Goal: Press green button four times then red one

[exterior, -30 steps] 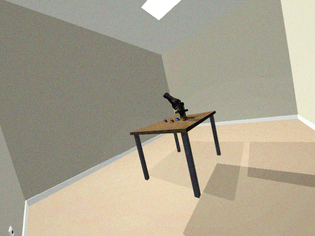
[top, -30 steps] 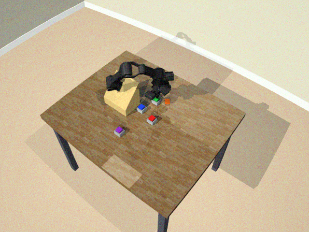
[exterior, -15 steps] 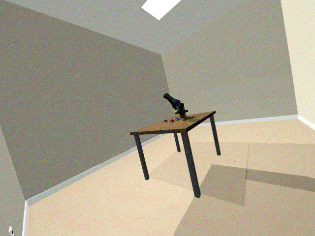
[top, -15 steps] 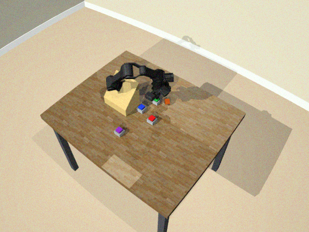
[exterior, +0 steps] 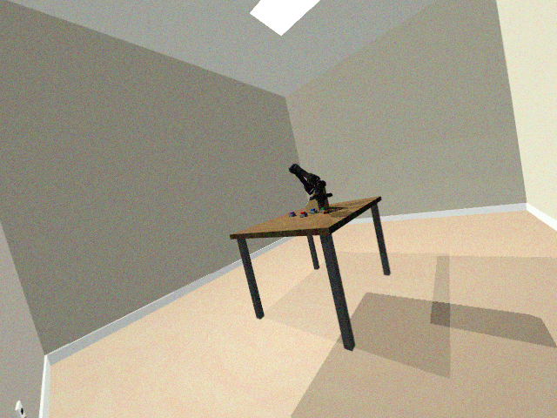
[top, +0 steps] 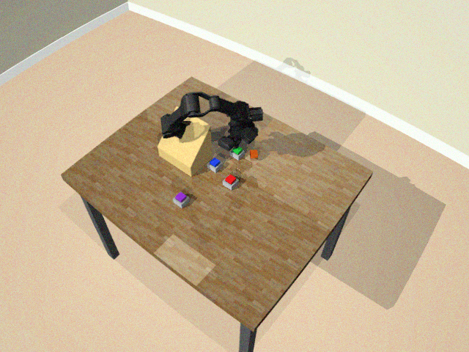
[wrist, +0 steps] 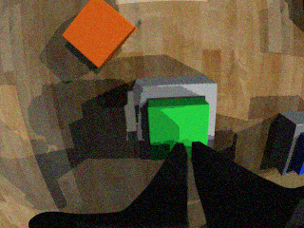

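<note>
Two black fingers pressed together, only a thin seam between them, nothing held. Black parallel-jaw gripper [wrist: 189, 147] points down; in the wrist view its tips meet the near edge of the square green button cap [wrist: 179, 121]. Whether the cap is pushed down, cannot tell.

Green cap sits in a grey box housing [wrist: 180, 90], housing resting on the wood-plank table top [top: 287, 212]. In the top view the same green button [top: 237, 150] shows just at the foot of the gripper body [top: 227, 142], partly shaded by it.

Flat orange square block [wrist: 99, 30] lies near the green button, apart from it and untouched by the fingers; top view puts the block [top: 253, 153] just beside the button's housing.

Blue button on grey housing [top: 215, 163] near, on the other side of the green one; only its edge shows in the wrist view [wrist: 298, 161]. Red button on grey housing [top: 230, 179] further toward the table's middle. Purple button on grey housing [top: 181, 198] well apart from the gripper.

Black jointed arm [top: 200, 104] arches back to a tan wedge-shaped base block [top: 185, 145].

Exterior view: table on dark legs [exterior: 335, 287], arm [exterior: 310, 182] bent down over the far end.
</note>
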You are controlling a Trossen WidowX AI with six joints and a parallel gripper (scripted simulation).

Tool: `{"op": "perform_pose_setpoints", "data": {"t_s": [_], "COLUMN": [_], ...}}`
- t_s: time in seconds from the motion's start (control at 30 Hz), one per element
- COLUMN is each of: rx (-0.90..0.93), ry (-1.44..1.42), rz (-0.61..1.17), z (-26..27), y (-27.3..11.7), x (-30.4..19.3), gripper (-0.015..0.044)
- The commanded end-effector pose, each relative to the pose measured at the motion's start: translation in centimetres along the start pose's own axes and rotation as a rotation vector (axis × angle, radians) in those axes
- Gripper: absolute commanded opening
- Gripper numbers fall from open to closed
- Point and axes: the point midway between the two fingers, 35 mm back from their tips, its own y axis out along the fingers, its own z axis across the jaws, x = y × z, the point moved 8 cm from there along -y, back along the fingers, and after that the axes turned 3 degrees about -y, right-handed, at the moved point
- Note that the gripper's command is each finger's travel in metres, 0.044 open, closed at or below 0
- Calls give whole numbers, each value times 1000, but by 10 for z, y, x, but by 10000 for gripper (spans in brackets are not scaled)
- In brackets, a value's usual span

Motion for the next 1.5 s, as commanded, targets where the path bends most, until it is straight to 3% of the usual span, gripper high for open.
{"op": "perform_pose_setpoints", "data": {"t_s": [0.0,0.9,1.47], "rx": [15,13,13], "ry": [13,13,13], "rz": [-13,-13,-13], "z": [1,1,1], "y": [-18,17,18], "x": [3,4,4], "gripper": [20,20,20]}}
